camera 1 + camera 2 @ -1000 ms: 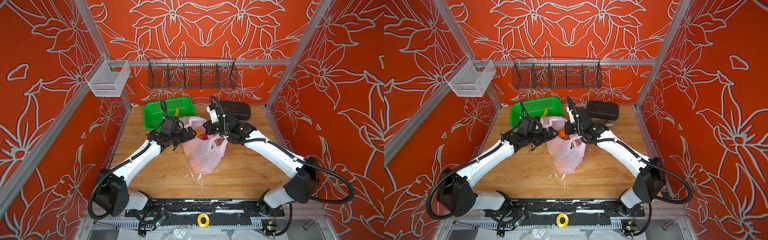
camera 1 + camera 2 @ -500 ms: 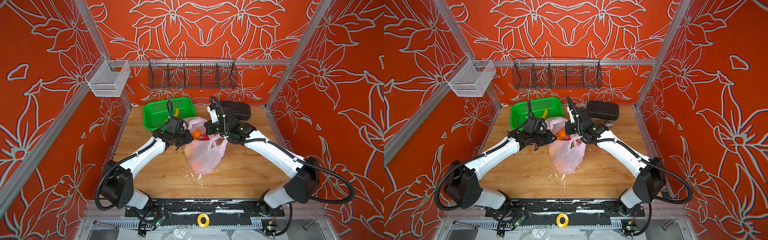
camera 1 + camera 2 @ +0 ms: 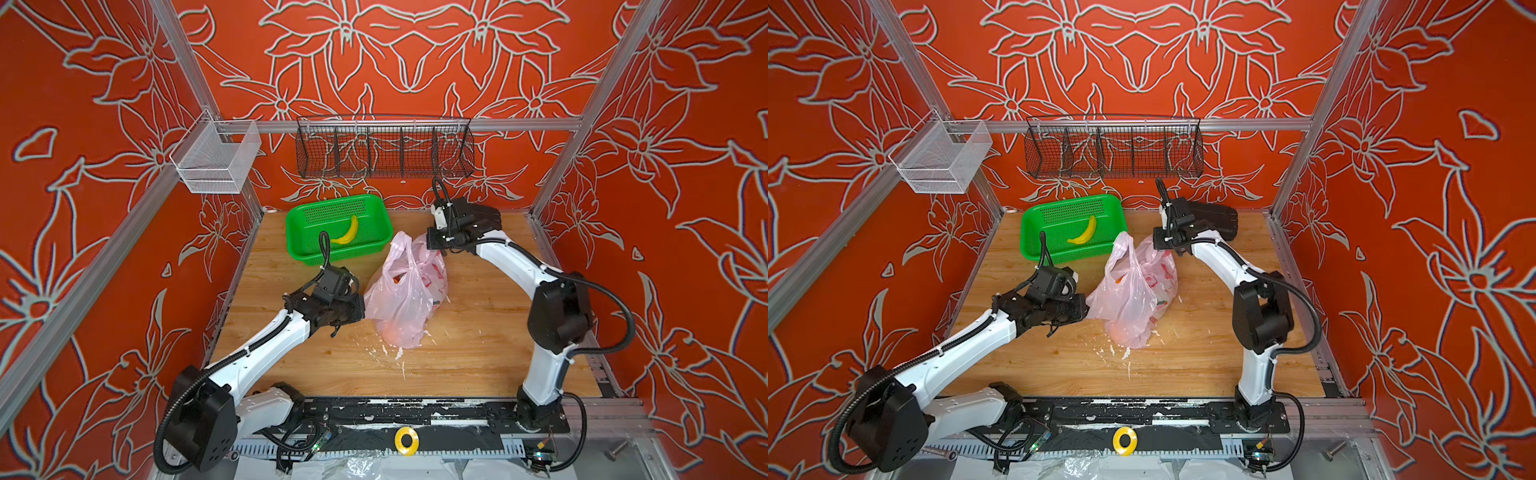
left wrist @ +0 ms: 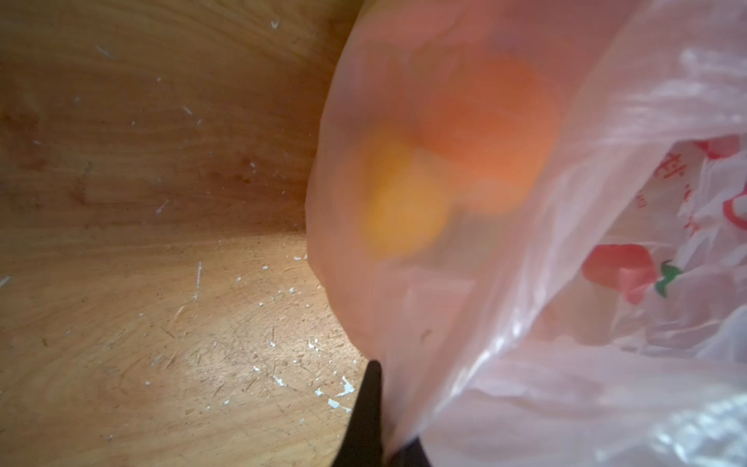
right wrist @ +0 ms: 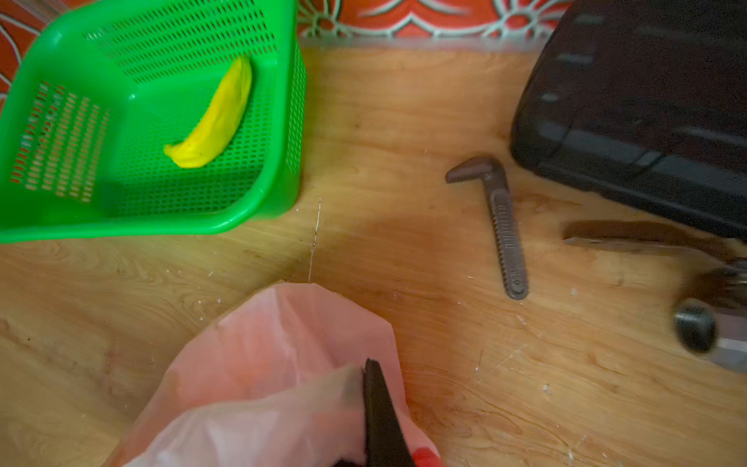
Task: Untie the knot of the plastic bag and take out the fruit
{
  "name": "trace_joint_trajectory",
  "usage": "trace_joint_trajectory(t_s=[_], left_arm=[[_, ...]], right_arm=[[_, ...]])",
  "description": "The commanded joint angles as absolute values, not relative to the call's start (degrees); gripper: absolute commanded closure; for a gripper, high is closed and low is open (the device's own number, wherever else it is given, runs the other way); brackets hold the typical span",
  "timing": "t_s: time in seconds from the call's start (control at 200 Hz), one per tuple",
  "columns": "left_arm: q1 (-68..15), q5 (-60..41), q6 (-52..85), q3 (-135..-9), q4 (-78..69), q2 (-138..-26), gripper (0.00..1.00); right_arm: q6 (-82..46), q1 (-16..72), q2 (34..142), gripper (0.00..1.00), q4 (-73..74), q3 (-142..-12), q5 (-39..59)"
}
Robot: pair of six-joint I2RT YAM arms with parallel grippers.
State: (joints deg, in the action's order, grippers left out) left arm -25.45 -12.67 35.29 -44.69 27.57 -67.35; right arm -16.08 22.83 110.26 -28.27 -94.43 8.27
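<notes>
The pink plastic bag [image 3: 401, 301] [image 3: 1131, 303] lies mid-table, stretched between both arms. No knot shows; its handles stand apart as loose loops. Fruit shows through the film: an orange [image 4: 489, 133] and a yellow one [image 4: 404, 210]. My left gripper [image 3: 360, 308] [image 4: 384, 374] is shut on the plastic bag at its left side, film pinched against the black finger [image 4: 370, 408]. My right gripper [image 3: 432, 246] [image 5: 364, 370] is shut on the bag's far-right handle, held just above the wood.
A green basket [image 3: 374, 245] at the back holds a yellow banana [image 3: 348, 232]. A black case [image 3: 482, 216] sits back right, with a brown toy wrench [image 5: 503, 230] and another tool [image 5: 630, 236] beside it. Wire baskets [image 3: 384, 149] hang on the back wall.
My left gripper went from open beside the bag's top to shut on its left side, nearer the front. The bag's mouth is now less open. The right gripper has moved back and to the right.
</notes>
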Motion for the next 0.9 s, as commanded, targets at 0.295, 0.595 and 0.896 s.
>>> trace_joint_trajectory(t_s=[0.295, 0.595, 0.896], left_arm=[[-24.90, -3.66, 24.19, -53.74, 32.15, -62.24, 0.28], [-21.90, -11.23, 14.62, -66.49, 32.27, -69.71, 0.18], [-21.18, -25.26, 10.40, -78.87, 33.65, -88.24, 0.02]], right_arm=[[-17.71, 23.11, 93.52, 0.35, -27.14, -86.56, 15.06], [-19.01, 24.63, 79.37, 0.17, -20.32, -79.53, 32.97], [-14.22, 27.74, 83.65, 0.21, -27.54, -79.10, 32.00]])
